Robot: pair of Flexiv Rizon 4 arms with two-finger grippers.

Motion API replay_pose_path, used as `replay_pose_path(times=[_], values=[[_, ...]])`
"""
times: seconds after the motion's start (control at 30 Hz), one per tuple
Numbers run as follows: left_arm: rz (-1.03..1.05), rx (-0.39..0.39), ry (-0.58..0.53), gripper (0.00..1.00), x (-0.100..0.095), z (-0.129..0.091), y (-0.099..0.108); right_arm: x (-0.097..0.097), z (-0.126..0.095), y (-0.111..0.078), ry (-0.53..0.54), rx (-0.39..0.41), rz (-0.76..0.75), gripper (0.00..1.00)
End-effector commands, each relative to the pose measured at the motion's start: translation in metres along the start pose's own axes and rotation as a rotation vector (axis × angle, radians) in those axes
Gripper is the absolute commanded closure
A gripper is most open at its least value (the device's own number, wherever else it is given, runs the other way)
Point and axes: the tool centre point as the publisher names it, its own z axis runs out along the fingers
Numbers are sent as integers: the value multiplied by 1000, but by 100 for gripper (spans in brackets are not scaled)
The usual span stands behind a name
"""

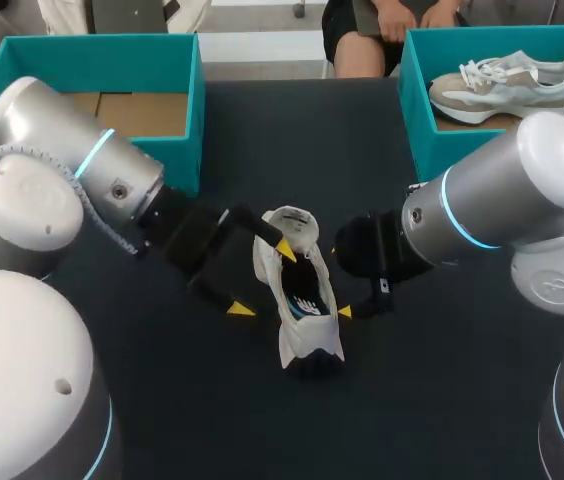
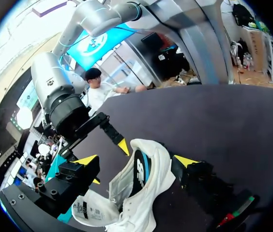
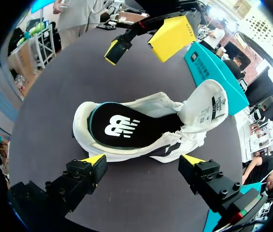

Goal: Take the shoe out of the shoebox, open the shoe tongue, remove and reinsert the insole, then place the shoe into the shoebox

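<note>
Shoe (image 1: 298,345), white logo (image 3: 120,125) on black insole (image 3: 153,131), tongue label (image 3: 209,108); left end effector (image 1: 262,280), right end effector (image 3: 144,162) both apart.

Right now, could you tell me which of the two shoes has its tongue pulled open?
The white shoe on the dark table: its tongue is folded back, baring the black insole. The beige sneaker in the teal shoebox is laced up.

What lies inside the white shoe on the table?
A black insole with a white logo fills the shoe; the tongue is folded back. The floor under the insole is covered.
</note>
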Motion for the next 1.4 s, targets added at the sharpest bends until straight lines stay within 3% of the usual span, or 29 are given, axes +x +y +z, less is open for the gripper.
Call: replay_pose_path(times=[0.03,0.17,0.43,0.7,1.0,1.4], values=[[-1,2,203,0,-5,-1,1,0,-4,-4,-2,-4,12,0],[-1,2,203,0,-5,-1,1,-4,-24,-13,62,-9,-26,0],[-1,2,203,0,-5,-1,1,-11,-71,-29,106,-121,7,0],[-1,2,203,0,-5,-1,1,-12,-108,-42,193,-89,-27,0],[4,-40,246,0,-4,-5,-3,-20,-148,-47,196,-61,-8,0],[6,-83,412,0,-12,-11,-2,-24,-170,-45,159,12,10,0]])
